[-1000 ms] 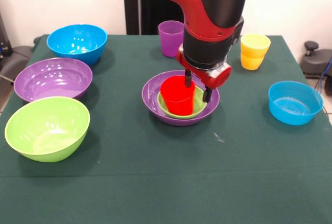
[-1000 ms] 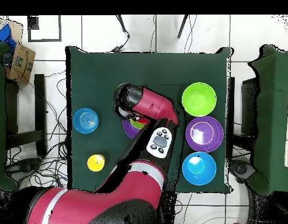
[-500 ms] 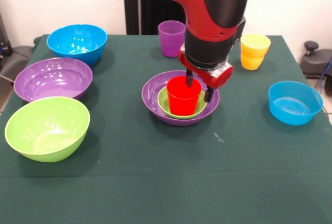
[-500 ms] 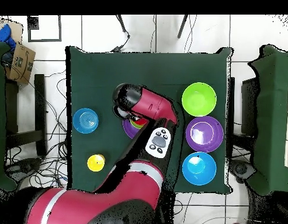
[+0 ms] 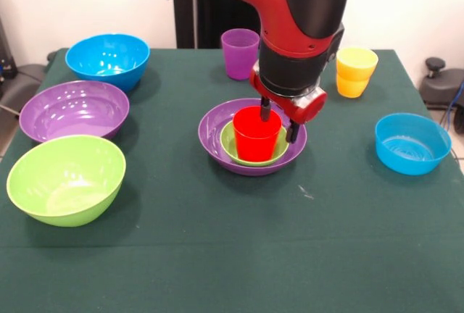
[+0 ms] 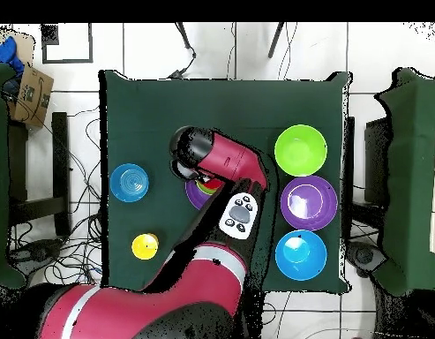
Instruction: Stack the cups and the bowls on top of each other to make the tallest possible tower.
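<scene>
The red cup [image 5: 254,139] stands upright in the small green bowl [image 5: 230,146], which sits in a large purple bowl [image 5: 212,133] at the table's middle. My gripper [image 5: 278,122] is just above them, open. One finger is at the cup's back rim and the other is outside its right wall. In the overhead view the arm covers most of this stack [image 6: 194,192]. The purple cup [image 5: 239,52] stands behind it. Two stacked yellow cups [image 5: 356,72] stand at the back right.
A large blue bowl [image 5: 107,59], a large purple bowl [image 5: 72,110] and a lime green bowl [image 5: 65,179] line the left side. A small blue bowl [image 5: 412,143] sits at the right. The table's near edge is out of view below the picture.
The red cup was tilted in the green bowl a second ago and now stands upright. The gripper has barely moved.
</scene>
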{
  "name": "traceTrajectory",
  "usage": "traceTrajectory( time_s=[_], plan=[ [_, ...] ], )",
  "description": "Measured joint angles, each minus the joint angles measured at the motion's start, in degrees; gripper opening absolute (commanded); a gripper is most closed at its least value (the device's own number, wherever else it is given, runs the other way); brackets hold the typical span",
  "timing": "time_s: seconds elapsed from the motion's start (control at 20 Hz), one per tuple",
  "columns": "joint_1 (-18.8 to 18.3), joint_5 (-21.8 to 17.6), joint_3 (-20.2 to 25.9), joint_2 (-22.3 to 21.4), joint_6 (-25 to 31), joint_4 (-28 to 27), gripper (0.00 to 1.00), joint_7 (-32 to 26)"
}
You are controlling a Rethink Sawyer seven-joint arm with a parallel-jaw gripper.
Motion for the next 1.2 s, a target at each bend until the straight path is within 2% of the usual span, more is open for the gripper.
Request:
traceTrajectory(
  time_s=[0.3, 0.6, 1.0, 1.2],
  plan=[
    [0.0, 0.0, -0.4, -0.6, 0.4, -0.2, 1.00, 0.0],
    [-0.1, -1.1, -1.3, -1.8, 4.9, -2.6, 1.00, 0.0],
    [-0.3, -1.9, -2.0, -2.7, 12.2, -8.8, 1.00, 0.0],
    [-0.1, -1.9, -2.0, -2.2, 13.4, -12.7, 1.00, 0.0]
  ],
)
